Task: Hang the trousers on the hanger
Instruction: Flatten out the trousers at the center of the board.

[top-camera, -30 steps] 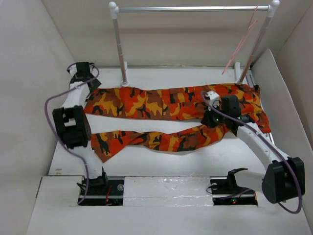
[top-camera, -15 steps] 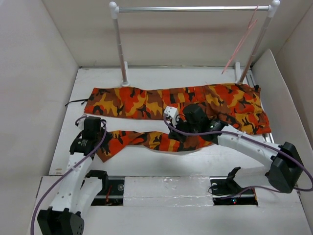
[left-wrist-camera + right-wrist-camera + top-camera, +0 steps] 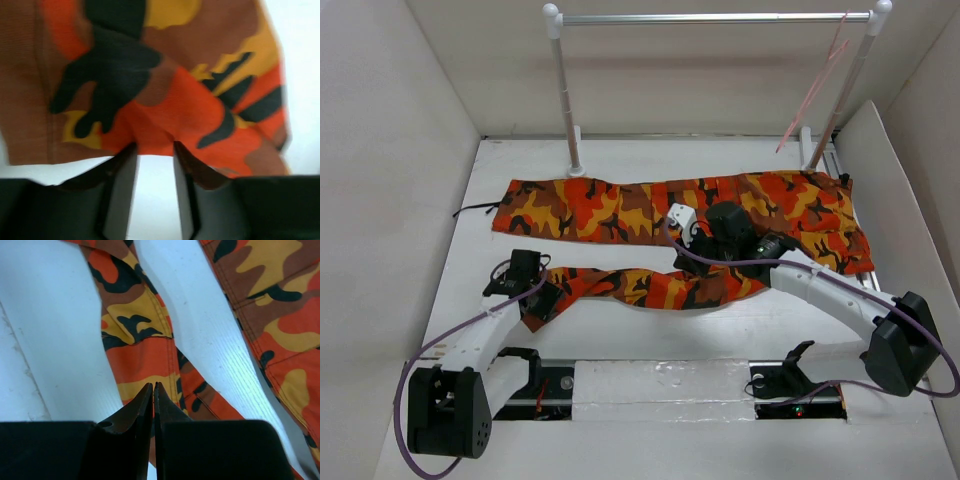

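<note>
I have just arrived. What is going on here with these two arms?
Two robot arms work on the trousers, spread flat on the table. The left gripper is at the cuff of the near leg, jaws open at the hem. The right gripper is over the middle of that leg, jaws shut, no cloth visibly between them. The hanger hangs untouched on the rail behind.

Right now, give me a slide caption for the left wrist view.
Left gripper, jaws open, poised at the hem edge of the camouflage trousers lying on the white table.
</note>
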You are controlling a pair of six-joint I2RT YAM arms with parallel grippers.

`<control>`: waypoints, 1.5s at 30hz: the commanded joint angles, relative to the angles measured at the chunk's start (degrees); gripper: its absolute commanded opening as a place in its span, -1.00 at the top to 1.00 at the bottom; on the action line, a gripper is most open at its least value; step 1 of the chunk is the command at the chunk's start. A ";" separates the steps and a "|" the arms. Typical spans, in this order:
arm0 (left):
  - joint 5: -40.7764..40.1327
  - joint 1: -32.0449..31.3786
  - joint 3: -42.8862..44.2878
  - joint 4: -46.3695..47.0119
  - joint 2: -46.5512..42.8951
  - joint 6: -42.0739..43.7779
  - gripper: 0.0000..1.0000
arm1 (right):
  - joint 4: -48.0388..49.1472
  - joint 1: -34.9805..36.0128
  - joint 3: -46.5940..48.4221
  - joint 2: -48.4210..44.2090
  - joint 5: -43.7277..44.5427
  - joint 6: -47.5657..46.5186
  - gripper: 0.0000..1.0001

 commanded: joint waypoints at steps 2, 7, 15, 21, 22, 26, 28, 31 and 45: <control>1.09 0.13 -1.55 1.02 -0.31 -4.37 0.30 | -0.06 -1.83 1.85 -2.34 -2.23 -1.85 0.80; 1.26 0.13 0.65 -1.79 -0.93 -2.88 -0.10 | 0.55 -2.45 0.62 -2.08 -3.55 -2.03 0.80; -1.35 -9.58 4.86 -3.64 9.33 -2.52 -0.04 | 1.08 -5.87 0.97 -2.52 -4.95 -2.73 0.80; -3.22 -12.70 4.16 -0.66 14.11 -6.13 0.55 | 0.03 -9.74 1.50 -3.05 -6.89 -3.87 0.80; -4.09 -12.70 4.77 -0.91 13.84 -5.44 1.00 | -0.50 -10.62 1.50 -3.66 -7.32 -4.49 0.80; -8.66 -12.70 10.30 -6.00 12.27 -3.33 1.00 | -1.29 -12.20 1.59 -3.75 -8.03 -5.28 0.80; -12.96 -12.70 15.73 -10.22 10.69 -1.05 1.00 | -1.90 -12.73 1.59 -3.58 -8.38 -5.63 0.80; -17.19 -9.98 21.89 -13.47 6.38 3.17 1.00 | -3.05 -13.35 1.50 -3.31 -8.73 -5.99 0.80; -15.41 -25.79 30.17 -22.51 26.13 24.27 0.20 | -2.52 -8.69 1.94 -2.69 -8.29 -4.93 0.66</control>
